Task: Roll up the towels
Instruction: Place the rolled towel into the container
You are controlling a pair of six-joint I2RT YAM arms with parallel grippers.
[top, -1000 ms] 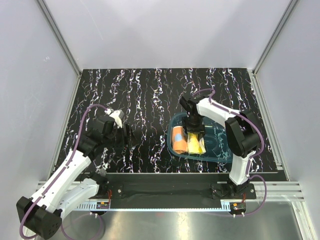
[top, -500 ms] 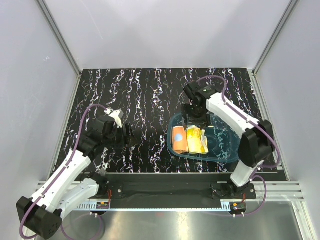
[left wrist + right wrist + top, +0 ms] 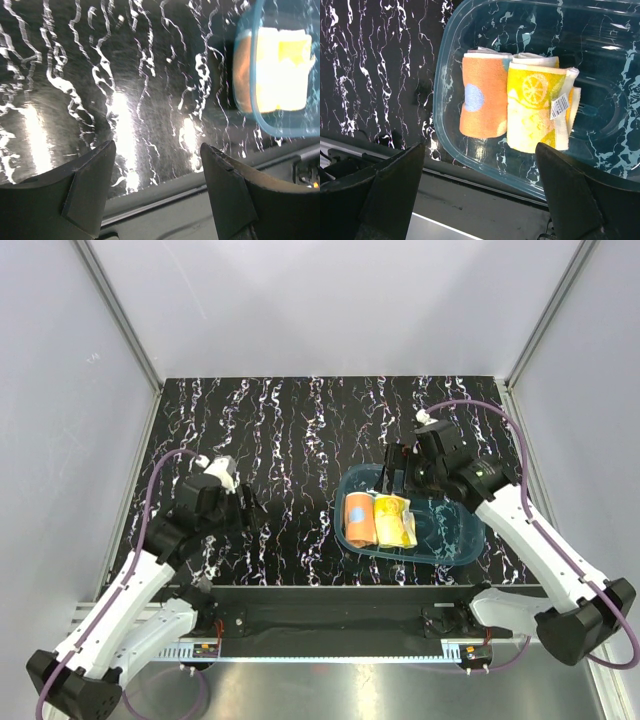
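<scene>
Sitting side by side and touching at the left end of the blue tray (image 3: 600, 45): orange towel (image 3: 485, 102) left, yellow towel (image 3: 535, 107) right, both apparently rolled. The tray is near right on the marbled table (image 3: 300, 430). The right gripper (image 3: 480, 146) hangs over the tray's far edge, jaws wide apart, holding nothing. The left gripper (image 3: 157, 150) is well off left over the table, jaws apart, empty. The step looks like release and retreat: lift straight up, fingers wide, so nothing snags the yellow roll's loose flap. Count: two towels, one tray, two grippers.
</scene>
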